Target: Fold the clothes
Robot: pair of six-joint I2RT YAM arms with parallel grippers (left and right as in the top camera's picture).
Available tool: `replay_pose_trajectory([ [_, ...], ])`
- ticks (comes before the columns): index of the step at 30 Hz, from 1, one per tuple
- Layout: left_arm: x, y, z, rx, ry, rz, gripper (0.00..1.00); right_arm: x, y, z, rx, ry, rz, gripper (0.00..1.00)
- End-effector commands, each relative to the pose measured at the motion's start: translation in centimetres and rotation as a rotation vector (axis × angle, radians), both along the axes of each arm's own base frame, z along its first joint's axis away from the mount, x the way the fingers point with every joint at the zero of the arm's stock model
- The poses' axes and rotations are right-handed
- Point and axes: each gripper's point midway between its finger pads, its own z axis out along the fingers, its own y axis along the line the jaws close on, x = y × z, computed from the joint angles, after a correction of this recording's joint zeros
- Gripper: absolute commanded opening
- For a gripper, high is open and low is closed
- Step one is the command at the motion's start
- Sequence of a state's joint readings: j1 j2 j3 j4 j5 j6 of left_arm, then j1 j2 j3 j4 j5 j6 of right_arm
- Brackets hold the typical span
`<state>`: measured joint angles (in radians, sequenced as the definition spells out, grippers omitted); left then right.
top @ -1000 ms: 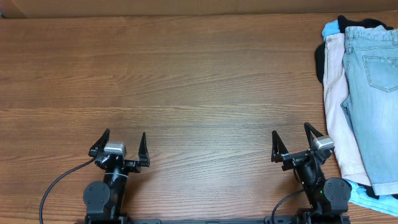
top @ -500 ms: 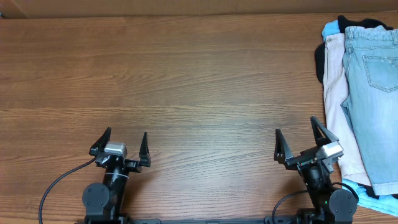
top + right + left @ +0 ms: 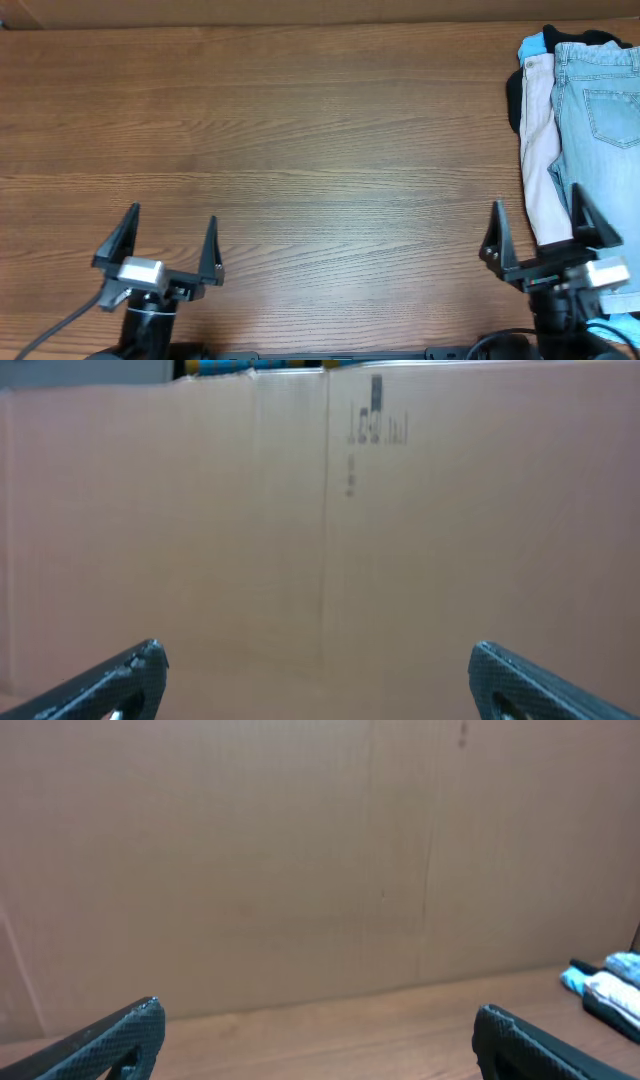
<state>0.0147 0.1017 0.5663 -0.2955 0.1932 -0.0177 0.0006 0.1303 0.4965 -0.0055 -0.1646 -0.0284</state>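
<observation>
Since the earlier frames both arms have lifted and drawn outward, so each gripper looms larger overhead. Left gripper [image 3: 173, 214] and right gripper [image 3: 536, 197] point forward, wrists level, facing the cardboard wall [image 3: 320, 510]; the fingers of both are spread wide and hold nothing. The denim shorts [image 3: 600, 150] lie flat on the table [image 3: 300, 130], on top of the beige shorts [image 3: 540, 150], ahead and right of the right fingers, well apart from the left fingers.
</observation>
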Motion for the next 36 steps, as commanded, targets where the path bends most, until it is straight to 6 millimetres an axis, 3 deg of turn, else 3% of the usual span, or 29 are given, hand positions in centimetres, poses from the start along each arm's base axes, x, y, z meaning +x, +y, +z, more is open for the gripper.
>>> replay_pose_trajectory([
  [1, 0.2, 0.3, 2.3, 0.019, 0.030, 0.018, 1.00, 0.6, -0.6, 2.9, -0.013, 0.043, -0.042, 1.00],
  [9, 2.8, 0.3, 7.2, 0.047, 0.237, 0.018, 1.00, 4.5, -0.5, 7.4, -0.021, 0.338, -0.038, 1.00],
  [12, 4.8, 0.3, 7.7, 0.102, 0.347, 0.014, 1.00, 6.4, -0.5, 8.7, -0.056, 0.442, -0.043, 1.00],
  [15, 7.3, 0.4, 7.1, 0.139, 0.500, 0.002, 1.00, 8.7, -0.6, 8.6, -0.082, 0.587, -0.042, 1.00],
  [18, 9.4, 0.6, 5.2, 0.140, 0.688, 0.001, 1.00, 11.0, -0.7, 7.1, -0.132, 0.762, -0.041, 1.00],
  [23, 13.1, 1.1, 0.3, 0.146, 0.985, 0.003, 1.00, 15.0, -0.8, 3.6, -0.221, 1.000, -0.023, 1.00],
  [30, 17.0, 0.8, -6.9, 0.136, 1.226, -0.032, 1.00, 21.7, -1.7, -1.9, -0.200, 1.138, -0.037, 1.00],
  [33, 17.8, 0.8, -9.2, 0.094, 1.304, -0.018, 1.00, 24.4, -5.9, -3.8, -0.024, 1.178, -0.199, 1.00],
  [36, 18.4, 0.8, -10.7, 0.061, 1.353, -0.003, 1.00, 25.9, -11.4, -5.5, 0.147, 1.198, -0.349, 1.00],
])
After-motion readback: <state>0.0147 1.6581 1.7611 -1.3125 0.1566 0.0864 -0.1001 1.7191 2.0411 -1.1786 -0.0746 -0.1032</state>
